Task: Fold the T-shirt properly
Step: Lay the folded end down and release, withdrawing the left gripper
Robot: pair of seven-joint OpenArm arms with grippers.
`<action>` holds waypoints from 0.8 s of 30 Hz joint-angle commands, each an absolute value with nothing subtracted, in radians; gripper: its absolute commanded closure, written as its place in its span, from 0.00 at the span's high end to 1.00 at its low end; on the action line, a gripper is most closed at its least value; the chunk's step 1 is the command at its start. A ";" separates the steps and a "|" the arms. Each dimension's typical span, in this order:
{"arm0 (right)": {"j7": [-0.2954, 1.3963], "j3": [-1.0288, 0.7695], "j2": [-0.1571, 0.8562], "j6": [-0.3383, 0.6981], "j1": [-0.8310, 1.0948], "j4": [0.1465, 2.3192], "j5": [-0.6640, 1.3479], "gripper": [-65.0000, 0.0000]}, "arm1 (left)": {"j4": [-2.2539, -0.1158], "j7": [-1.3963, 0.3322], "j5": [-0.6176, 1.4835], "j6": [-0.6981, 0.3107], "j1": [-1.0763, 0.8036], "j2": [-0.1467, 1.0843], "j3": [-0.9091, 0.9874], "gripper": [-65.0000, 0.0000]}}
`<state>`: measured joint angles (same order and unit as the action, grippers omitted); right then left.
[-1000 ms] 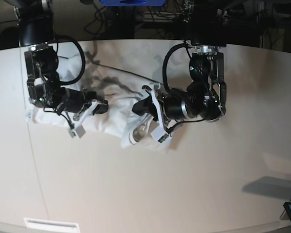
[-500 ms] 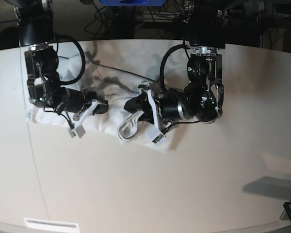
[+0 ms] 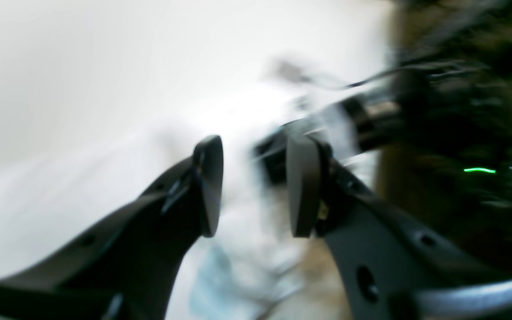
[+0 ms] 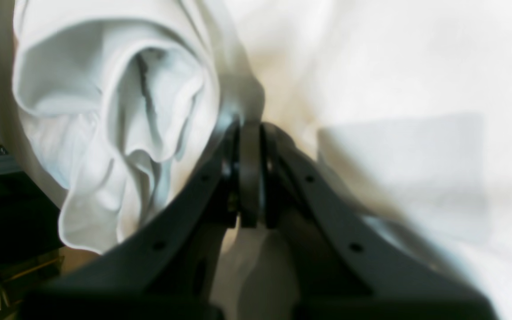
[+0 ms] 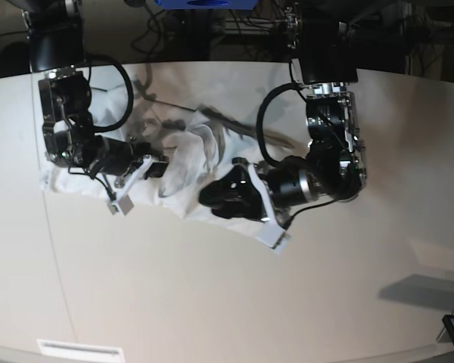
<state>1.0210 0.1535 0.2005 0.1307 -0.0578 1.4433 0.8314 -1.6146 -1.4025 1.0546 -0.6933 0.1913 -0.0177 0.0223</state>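
We judge the T-shirt (image 5: 183, 162) light, limp and slippery; best taken at a hem. Our right gripper (image 4: 249, 129) pinches cloth, our left gripper (image 3: 251, 186) gapes empty

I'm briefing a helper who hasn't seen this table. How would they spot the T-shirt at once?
Start from the wide off-white tabletop and look to its far edge, between the two black arms. The T-shirt is the rumpled plain white cloth there. Creases and shadowed folds set it apart from the smooth, flat surface around it.
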 commanded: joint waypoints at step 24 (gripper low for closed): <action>1.035 0.147 0.205 0.124 -0.065 1.484 0.806 0.03 | -1.492 -1.175 0.530 -0.698 0.209 0.105 -0.205 0.02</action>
<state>1.0275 0.1509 0.1978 0.1295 -0.0547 1.4689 0.8143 -1.4727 -1.1896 0.5053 -0.6933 0.1898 0.1059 -0.2073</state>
